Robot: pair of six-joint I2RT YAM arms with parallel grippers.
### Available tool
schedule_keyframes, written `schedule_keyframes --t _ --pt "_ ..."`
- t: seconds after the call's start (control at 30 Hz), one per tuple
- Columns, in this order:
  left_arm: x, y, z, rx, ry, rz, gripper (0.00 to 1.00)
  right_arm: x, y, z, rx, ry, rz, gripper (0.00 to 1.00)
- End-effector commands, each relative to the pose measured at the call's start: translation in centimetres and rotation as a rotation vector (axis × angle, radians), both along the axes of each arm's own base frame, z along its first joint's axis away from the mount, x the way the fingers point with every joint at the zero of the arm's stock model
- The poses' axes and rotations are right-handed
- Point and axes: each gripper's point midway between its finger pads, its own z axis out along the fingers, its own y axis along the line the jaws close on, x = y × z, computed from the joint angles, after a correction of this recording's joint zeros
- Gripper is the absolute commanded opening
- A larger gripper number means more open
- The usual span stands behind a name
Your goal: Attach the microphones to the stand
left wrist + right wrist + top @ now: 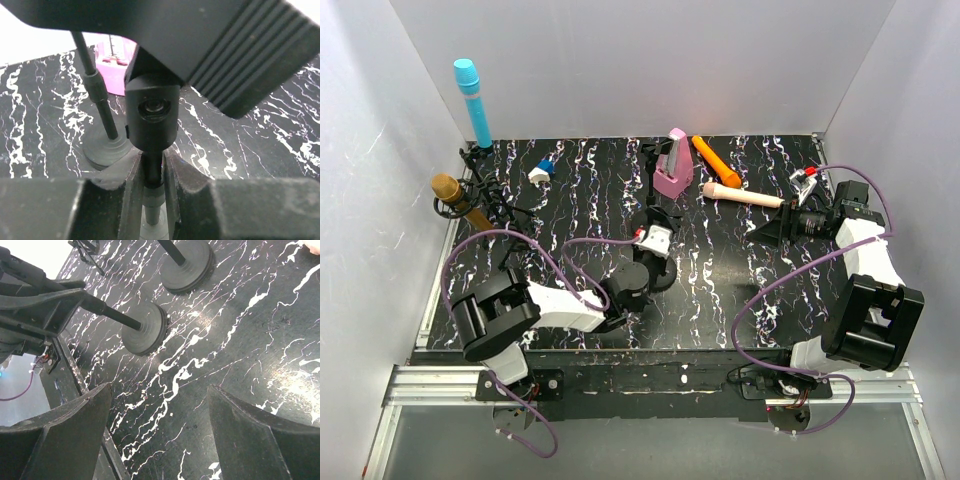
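A cyan-blue microphone (472,105) stands in a holder at the back left. A gold microphone (452,194) sits in a holder at the left edge. An orange microphone (712,157) and a pale pink-beige microphone (745,196) lie on the table at the back right. My left gripper (660,222) is at mid-table; in the left wrist view it (152,175) is shut on the post of a black stand (152,115) with an empty clip on top. My right gripper (770,226) is open and empty just in front of the pink-beige microphone; it (160,435) hangs over bare table.
A pink pyramid metronome (672,166) stands beside the orange microphone. A second black stand (102,110) with a round base (187,262) is beside the held one, whose base (145,330) is nearer. A small blue-white object (541,170) lies at the back left. White walls enclose the table.
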Motion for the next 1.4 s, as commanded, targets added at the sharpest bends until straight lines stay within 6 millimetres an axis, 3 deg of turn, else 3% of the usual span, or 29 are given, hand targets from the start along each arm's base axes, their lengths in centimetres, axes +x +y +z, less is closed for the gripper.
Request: schedule_keyframes --t 0.0,0.33,0.47,0.67,0.77,0.83,0.9,1.07,1.37 --pt "-0.3 1.8 1.8 -0.174 0.023 0.051 0.26 0.1 -0.2 -0.3 -0.006 -0.016 0.001 0.84" --pt "-2.6 4.1 1.7 -0.228 0.119 0.007 0.75 0.4 -0.8 -0.5 -0.08 -0.058 0.008 0.84" --pt "-4.5 6.1 2.4 -0.256 0.196 -0.019 0.98 1.7 -1.8 -0.1 -0.215 -0.148 0.03 0.86" --pt "-7.3 9.6 1.2 -0.269 0.354 -0.026 0.98 4.6 -3.5 1.9 -0.387 -0.385 0.112 0.91" --pt "-8.6 11.8 -0.3 -0.233 0.428 0.006 0.98 7.0 -3.9 3.4 -0.404 -0.393 0.141 0.92" --pt "-9.3 12.8 -0.9 -0.235 0.456 0.009 0.98 8.1 -4.1 2.9 -0.442 -0.315 0.185 0.92" --pt "-9.8 13.2 -1.1 -0.248 0.466 -0.005 0.98 10.0 -4.3 1.0 -0.5 -0.225 0.194 0.91" --pt "-10.6 13.9 -1.7 -0.259 0.488 -0.014 0.98 13.8 -5.1 -3.3 -0.707 -0.193 0.213 0.9" --pt "-10.6 13.7 -2.5 -0.21 0.514 -0.005 0.98 18.8 -5.0 -7.1 -0.808 -0.169 0.215 0.88"
